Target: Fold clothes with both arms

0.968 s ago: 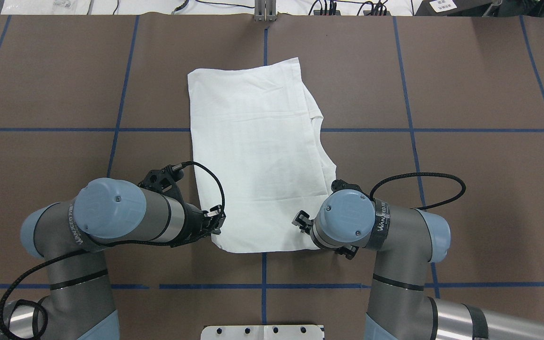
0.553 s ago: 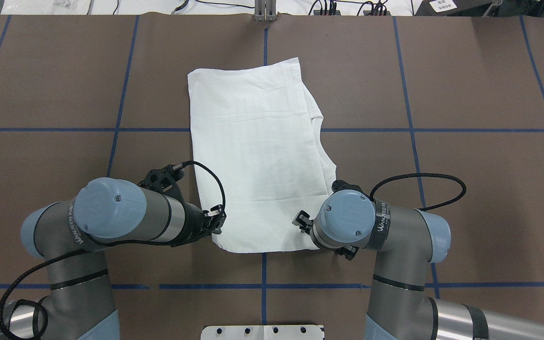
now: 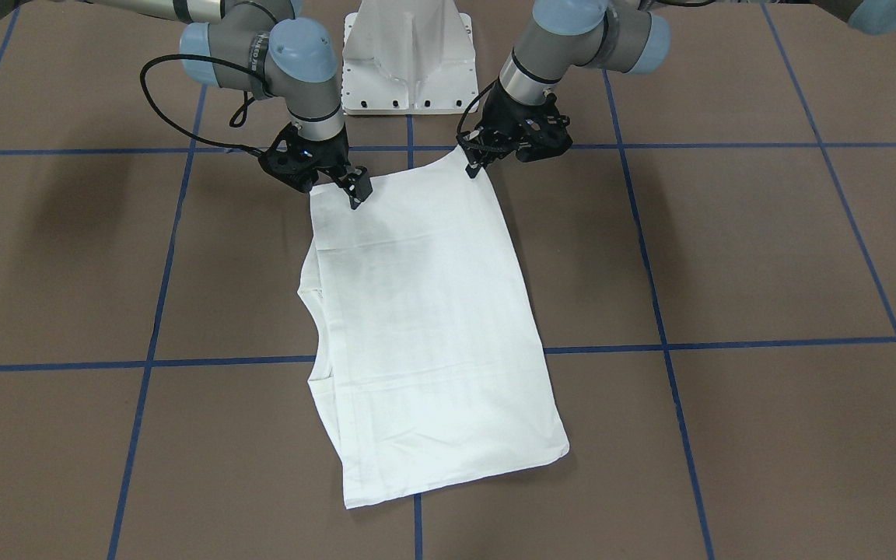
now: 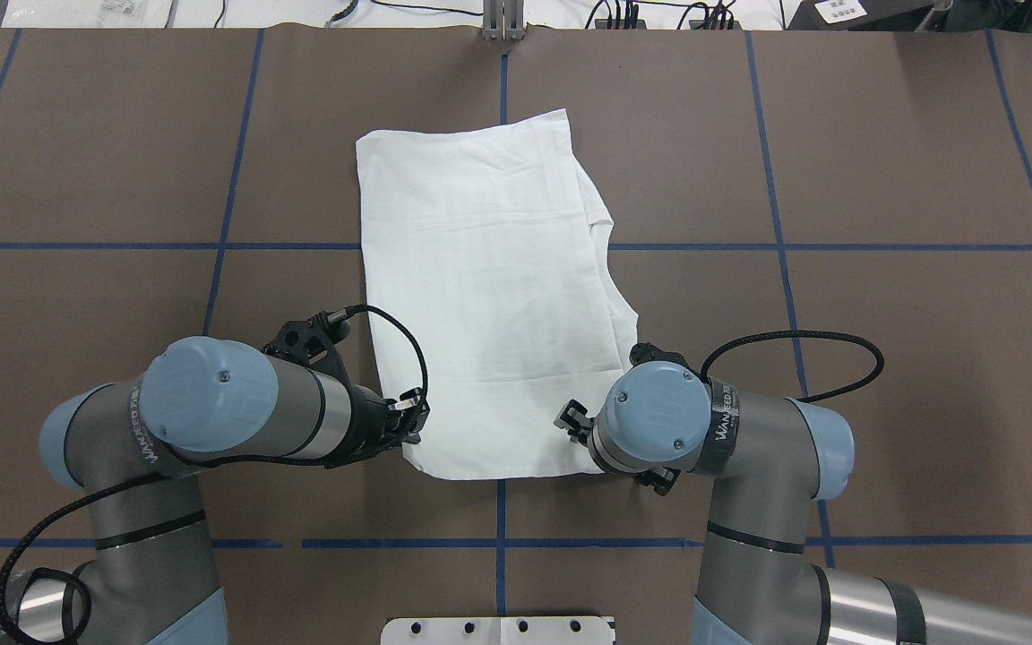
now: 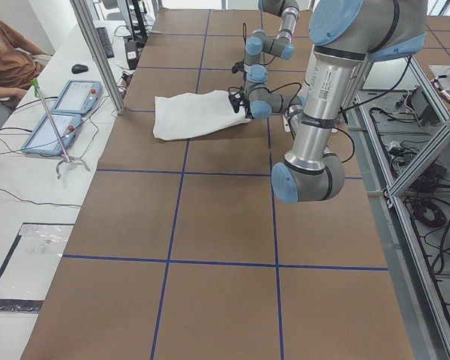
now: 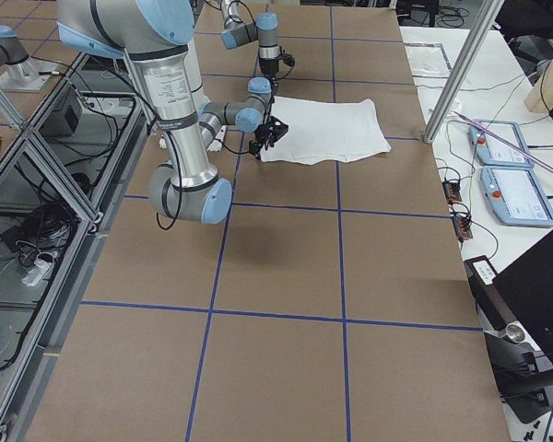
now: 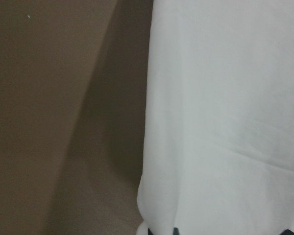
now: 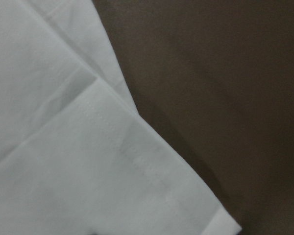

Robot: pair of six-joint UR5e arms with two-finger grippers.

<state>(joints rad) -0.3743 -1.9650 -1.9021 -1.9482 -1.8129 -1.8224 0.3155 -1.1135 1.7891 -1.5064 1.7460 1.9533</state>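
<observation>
White long-sleeved T-shirt [image 4: 489, 296], folded into a long narrow panel, lying flat on the brown counter [image 4: 883, 161] across its blue grid lines, with one short end toward the robot and the other away from it. Folded layers project along the panel's edge on the robot's right. The left arm [image 4: 238, 408] brings the left tool [image 3: 475, 165] to the near corner on the robot's left, which is slightly raised from the counter. The right arm [image 4: 731, 430] sets the right tool [image 3: 355, 190] on the opposite near corner, its fingertips over the cloth. Neither wrist view shows more than cloth and counter, but the left tool is clenched on the fabric and the right tool is open. The white pedestal base [image 3: 409, 54] stands between the arms.
</observation>
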